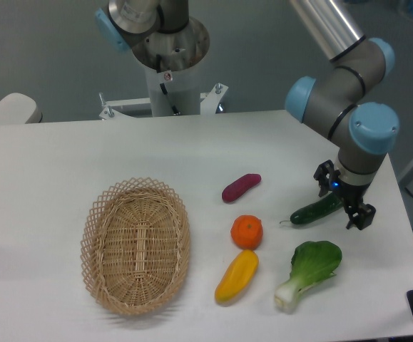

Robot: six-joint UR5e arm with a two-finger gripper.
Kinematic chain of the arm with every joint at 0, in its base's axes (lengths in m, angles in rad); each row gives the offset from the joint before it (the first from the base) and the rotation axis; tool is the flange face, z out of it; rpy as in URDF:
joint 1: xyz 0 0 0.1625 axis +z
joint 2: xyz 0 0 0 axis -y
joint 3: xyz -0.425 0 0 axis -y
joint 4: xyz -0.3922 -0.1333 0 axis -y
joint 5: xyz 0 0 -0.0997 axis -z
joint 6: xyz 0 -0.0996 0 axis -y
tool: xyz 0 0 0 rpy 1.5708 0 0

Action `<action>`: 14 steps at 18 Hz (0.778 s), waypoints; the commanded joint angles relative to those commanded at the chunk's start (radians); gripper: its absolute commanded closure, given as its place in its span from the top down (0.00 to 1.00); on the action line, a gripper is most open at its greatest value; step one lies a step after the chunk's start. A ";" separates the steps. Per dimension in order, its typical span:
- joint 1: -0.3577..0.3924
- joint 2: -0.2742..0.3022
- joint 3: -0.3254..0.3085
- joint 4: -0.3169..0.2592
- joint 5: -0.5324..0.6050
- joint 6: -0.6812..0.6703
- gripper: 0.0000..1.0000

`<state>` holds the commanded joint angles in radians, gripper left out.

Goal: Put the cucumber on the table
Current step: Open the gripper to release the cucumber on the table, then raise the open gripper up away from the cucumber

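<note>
The cucumber (316, 211) lies tilted on the right side of the table (63, 157), its thin stem tip pointing left and its thicker end up beneath the fingers of the gripper (344, 198). The open jaws hover above that end, one finger above-left and one below-right.

Close around it sit other things. The bok choy (309, 269) lies just below, leaves toward the cucumber and white base toward the front edge. To the left, near the stem tip, is the orange (247, 231), with the yellow pepper (237, 276) just below it, nearly touching. The purple sweet potato (241, 187) lies up and left, apart from the rest. The wicker basket (135, 246) sits well apart on the left half, with nothing in it.

The right table edge runs near the gripper's lower finger. Bare tabletop spreads behind the cucumber toward the robot base (170, 78) and across the far left.
</note>
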<state>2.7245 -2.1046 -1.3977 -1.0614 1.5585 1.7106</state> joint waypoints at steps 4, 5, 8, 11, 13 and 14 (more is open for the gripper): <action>-0.041 -0.003 0.069 -0.043 0.002 -0.161 1.00; -0.052 -0.006 0.081 -0.045 0.003 -0.193 1.00; -0.083 -0.011 0.092 -0.045 0.002 -0.250 1.00; -0.115 -0.012 0.092 -0.043 0.002 -0.321 1.00; -0.132 -0.015 0.092 -0.043 0.002 -0.347 1.00; -0.135 -0.014 0.092 -0.043 0.002 -0.350 1.00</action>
<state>2.5894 -2.1184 -1.3054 -1.1045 1.5601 1.3607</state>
